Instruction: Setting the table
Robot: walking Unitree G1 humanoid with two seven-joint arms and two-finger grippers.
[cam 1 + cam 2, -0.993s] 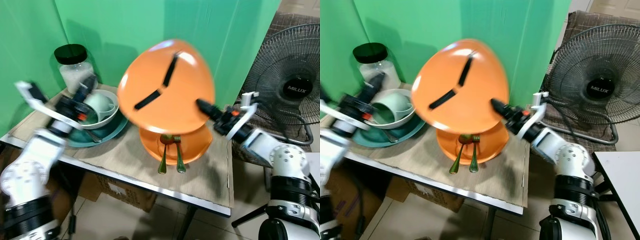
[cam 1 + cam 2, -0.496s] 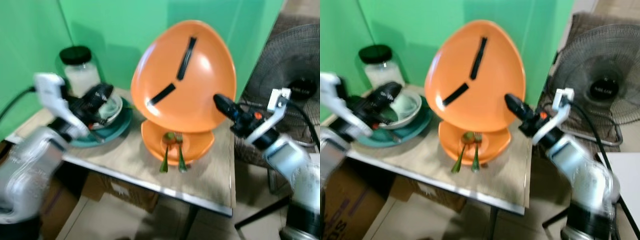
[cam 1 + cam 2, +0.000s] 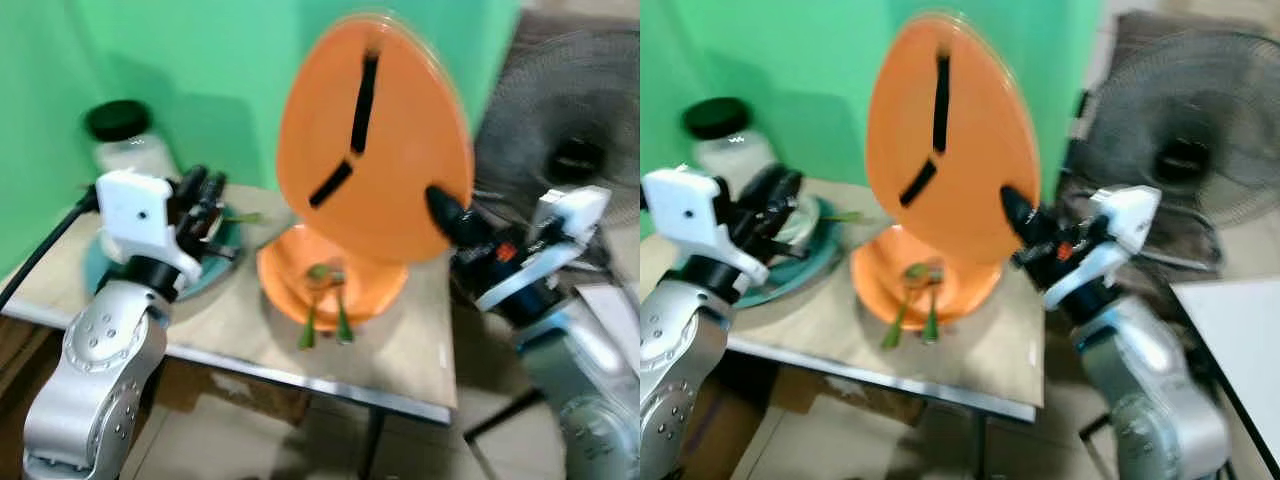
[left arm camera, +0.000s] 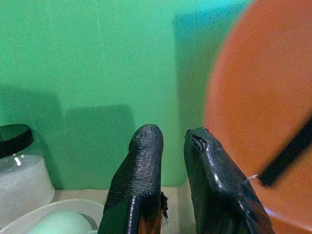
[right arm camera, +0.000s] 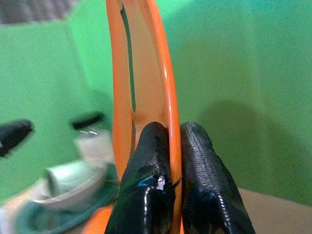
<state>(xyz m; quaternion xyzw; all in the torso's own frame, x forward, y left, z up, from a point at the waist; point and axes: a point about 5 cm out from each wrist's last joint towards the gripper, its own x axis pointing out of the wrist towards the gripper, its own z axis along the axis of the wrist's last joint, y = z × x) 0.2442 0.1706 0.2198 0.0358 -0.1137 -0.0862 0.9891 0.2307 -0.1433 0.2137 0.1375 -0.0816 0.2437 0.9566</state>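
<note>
A green backdrop stands behind a wooden counter whose near edge runs across the left eye view, with a dark fan off to the far right. The right arm reaches in from the right, its right gripper clamped on the lower rim of an orange plate held upright on edge above the counter. Under it a second orange plate lies flat with two green utensils on it. At left, the left arm bends up from the near edge, its left gripper over a teal dish, with a black-lidded jar behind.

In the left wrist view the two fingers stand a narrow gap apart, holding nothing; the jar and a pale bowl sit beyond.

In the right wrist view both fingers pinch the plate's rim from either side.
</note>
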